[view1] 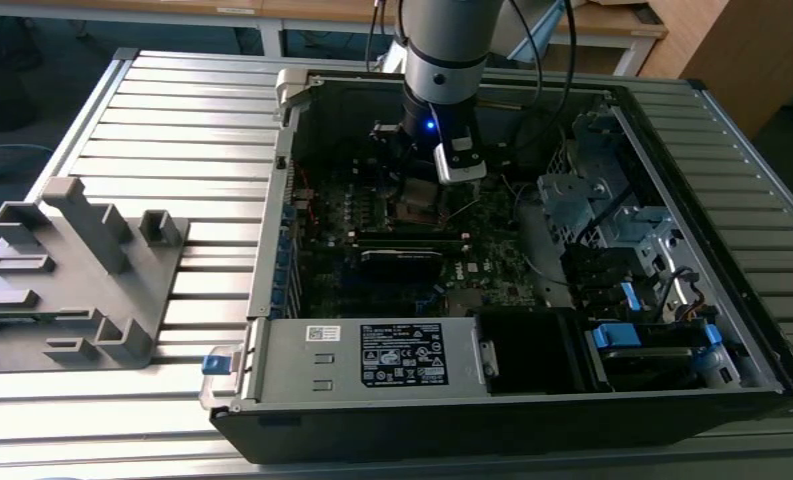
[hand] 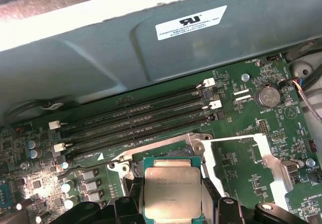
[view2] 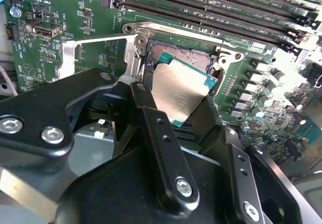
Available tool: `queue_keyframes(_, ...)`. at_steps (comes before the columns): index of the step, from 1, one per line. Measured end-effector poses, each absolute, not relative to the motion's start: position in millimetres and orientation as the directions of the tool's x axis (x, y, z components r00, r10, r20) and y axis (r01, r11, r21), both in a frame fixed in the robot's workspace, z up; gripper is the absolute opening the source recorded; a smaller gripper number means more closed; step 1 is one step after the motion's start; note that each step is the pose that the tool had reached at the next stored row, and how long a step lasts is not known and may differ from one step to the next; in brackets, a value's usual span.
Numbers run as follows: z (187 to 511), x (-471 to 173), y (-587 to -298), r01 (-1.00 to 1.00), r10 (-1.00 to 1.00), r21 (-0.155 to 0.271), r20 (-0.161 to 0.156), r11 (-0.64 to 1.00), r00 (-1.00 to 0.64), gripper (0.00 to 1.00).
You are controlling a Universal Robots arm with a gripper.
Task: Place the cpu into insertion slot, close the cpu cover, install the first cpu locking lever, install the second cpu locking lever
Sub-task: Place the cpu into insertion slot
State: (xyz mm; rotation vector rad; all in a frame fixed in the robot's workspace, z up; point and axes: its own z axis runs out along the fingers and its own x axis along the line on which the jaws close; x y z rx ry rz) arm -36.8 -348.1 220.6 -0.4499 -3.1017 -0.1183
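First step in hand: the pincer (view2: 175, 100) is clamped on the cpu (hand: 172, 191), its two black fingers (view2: 151, 118) pressing opposite edges. The chip hangs directly over the insertion slot (view2: 193, 58), tilted in the second wrist view and not yet seated. I judge that seating calls for the chip to come level and square with the socket's rim, with a gentle descent, since a skewed drop could damage the contacts. The cpu cover (hand: 265, 156) lies swung open just beside the socket, so the way down looks free. Sweeping from the exterior view's left: a grey moulded fixture (view1: 69, 270) sits on the slatted desk (view1: 169, 100), well apart from the work. Then comes the open computer case (view1: 269, 290), with the arm (view1: 443, 50) reaching down into its middle. The long black memory slots (hand: 136, 118) run close beside the socket, and the case wall stands near them, so room is tight there. On the exterior view's right, a metal drive cage (view1: 596, 200) and loose cables crowd the case, though they stand clear of the socket.
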Motion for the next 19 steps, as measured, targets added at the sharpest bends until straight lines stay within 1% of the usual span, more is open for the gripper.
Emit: queue_keyframes(19,220.4,-36.8,-348.1,0.317,0.317,0.074,0.016,0.945,-0.948,0.54)
